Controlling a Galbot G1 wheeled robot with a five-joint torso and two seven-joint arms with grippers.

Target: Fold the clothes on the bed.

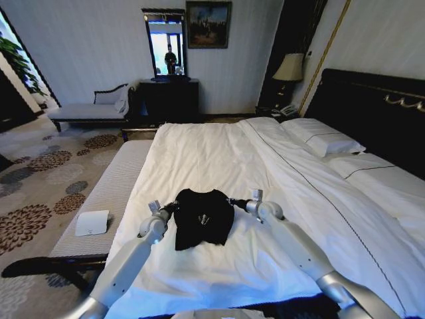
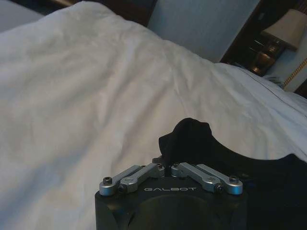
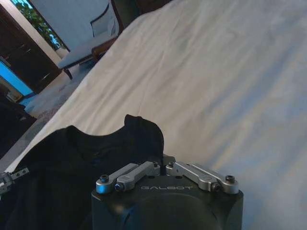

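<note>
Black T-shirt [image 1: 203,216] lies bunched on white duvet near foot of bed [image 1: 219,153]. Left hand [image 2: 169,168] pinches one shoulder corner, right hand [image 3: 163,168] the other. Judgement: light, limp, sags between grips; hold at shoulder seams, keep taut.

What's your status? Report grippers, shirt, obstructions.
Left gripper shut on T-shirt corner. Right gripper shut on opposite corner. Shirt bunched on the bed. Nothing obstructing.
</note>
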